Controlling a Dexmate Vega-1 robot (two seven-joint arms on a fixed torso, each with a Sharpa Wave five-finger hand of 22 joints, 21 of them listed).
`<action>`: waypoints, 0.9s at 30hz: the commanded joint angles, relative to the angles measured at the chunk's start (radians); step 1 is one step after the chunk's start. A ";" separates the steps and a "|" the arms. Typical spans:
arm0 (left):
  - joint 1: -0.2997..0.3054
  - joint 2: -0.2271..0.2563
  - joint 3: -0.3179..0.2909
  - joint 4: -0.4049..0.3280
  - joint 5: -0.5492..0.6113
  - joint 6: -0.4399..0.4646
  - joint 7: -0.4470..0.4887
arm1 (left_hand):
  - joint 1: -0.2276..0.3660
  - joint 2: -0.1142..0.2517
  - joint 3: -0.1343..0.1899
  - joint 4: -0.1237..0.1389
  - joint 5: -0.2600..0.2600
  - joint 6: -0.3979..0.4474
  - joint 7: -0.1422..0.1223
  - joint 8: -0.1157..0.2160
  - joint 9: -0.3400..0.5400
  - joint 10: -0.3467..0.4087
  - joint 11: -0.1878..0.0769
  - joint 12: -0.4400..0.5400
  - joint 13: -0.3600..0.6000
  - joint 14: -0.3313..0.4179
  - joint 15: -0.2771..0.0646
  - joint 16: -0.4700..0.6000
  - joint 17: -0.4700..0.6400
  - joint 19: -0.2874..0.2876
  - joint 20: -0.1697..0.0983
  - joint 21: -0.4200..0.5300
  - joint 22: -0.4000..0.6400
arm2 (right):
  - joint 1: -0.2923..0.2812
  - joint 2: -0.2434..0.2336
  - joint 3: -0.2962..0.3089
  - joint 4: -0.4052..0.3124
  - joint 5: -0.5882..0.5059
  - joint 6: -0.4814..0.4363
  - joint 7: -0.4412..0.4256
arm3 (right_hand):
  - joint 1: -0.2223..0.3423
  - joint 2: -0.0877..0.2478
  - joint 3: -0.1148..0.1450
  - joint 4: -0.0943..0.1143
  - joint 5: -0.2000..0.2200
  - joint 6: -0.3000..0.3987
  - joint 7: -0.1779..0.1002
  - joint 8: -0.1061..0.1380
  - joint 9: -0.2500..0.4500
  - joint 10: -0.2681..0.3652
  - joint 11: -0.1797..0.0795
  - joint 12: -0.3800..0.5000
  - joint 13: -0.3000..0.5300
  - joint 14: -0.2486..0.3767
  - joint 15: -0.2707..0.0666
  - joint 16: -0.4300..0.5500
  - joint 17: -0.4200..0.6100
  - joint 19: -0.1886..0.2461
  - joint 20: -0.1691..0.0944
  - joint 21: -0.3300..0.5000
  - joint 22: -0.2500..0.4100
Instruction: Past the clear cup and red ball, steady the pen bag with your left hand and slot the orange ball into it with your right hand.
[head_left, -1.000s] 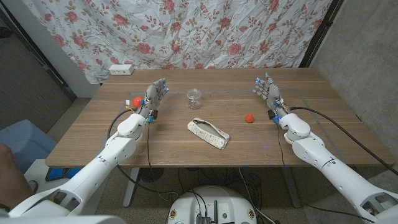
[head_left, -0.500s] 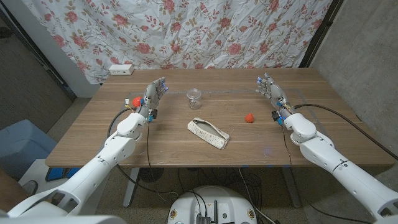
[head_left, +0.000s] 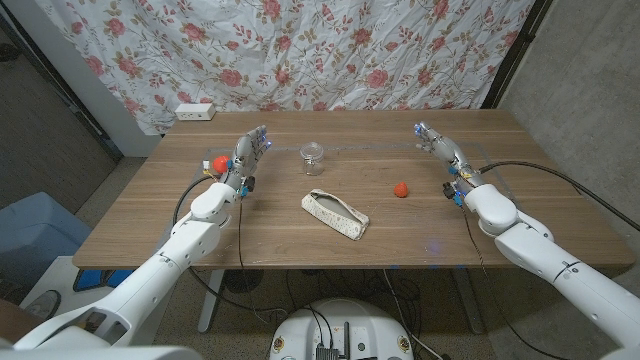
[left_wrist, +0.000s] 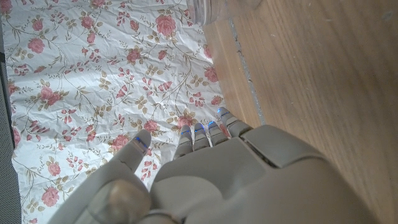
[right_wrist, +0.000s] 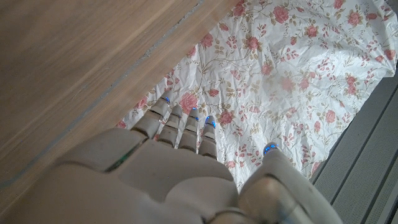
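Observation:
The pale pen bag (head_left: 335, 214) lies slantwise at the table's middle. Behind it stands the clear cup (head_left: 313, 157), whose base also shows in the left wrist view (left_wrist: 217, 7). A reddish ball (head_left: 401, 189) sits right of the bag. A second orange-red ball (head_left: 215, 162) is partly hidden behind my left hand. My left hand (head_left: 249, 152) stands at the table's left, fingers level and apart, holding nothing; its palm (left_wrist: 236, 180) faces the wrist camera. My right hand (head_left: 441, 150) stands right of the reddish ball, fingers apart and holding nothing (right_wrist: 168, 168).
A white power strip (head_left: 194, 111) lies at the table's back left corner. A floral cloth (head_left: 330, 50) hangs behind the table (head_left: 280, 245). A blue object (head_left: 30, 225) stands on the floor to the left.
My right hand and forearm have shifted slightly to the right and away from the reddish ball. The left hand, bag, cup and balls have not moved.

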 joint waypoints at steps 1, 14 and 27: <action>0.021 0.017 -0.014 -0.047 -0.009 0.026 0.027 | 0.012 0.080 0.003 -0.007 0.003 0.009 0.000 0.006 0.003 0.007 -0.013 0.005 0.005 0.009 0.001 0.005 0.001 0.012 -0.002 0.007 0.005 | -0.019 -0.061 -0.007 -0.041 -0.183 -0.018 -0.044 | 0.003 0.014 0.003 -0.012 -0.004 -0.021 -0.003 -0.001 0.001 -0.024 -0.006 -0.005 -0.003 -0.004 -0.001 -0.001 -0.008 -0.032 0.005 -0.005 0.002; 0.034 0.035 -0.025 -0.080 -0.006 0.048 0.052 | 0.014 0.081 0.006 -0.016 0.002 0.019 0.000 0.006 0.003 0.018 -0.015 0.006 0.005 0.020 -0.002 0.005 0.001 0.024 0.002 0.009 0.005 | -0.053 -0.190 -0.004 -0.166 -0.367 -0.181 -0.053 | 0.033 0.003 0.012 -0.053 -0.013 -0.100 -0.013 -0.006 0.002 -0.084 -0.008 -0.007 -0.012 -0.045 0.015 -0.006 -0.035 -0.068 0.009 0.002 0.002; 0.040 0.042 -0.031 -0.096 0.004 0.062 0.078 | 0.015 0.082 0.010 -0.021 0.002 0.024 0.000 0.005 0.003 0.023 -0.016 0.004 0.005 0.024 -0.005 0.004 0.002 0.031 0.004 0.010 0.005 | -0.059 -0.289 0.002 -0.281 -0.430 -0.298 0.036 | 0.095 -0.045 0.018 -0.130 -0.029 -0.187 -0.002 0.000 0.004 -0.189 -0.007 -0.010 -0.016 -0.118 0.031 -0.007 -0.064 -0.113 0.017 0.003 0.002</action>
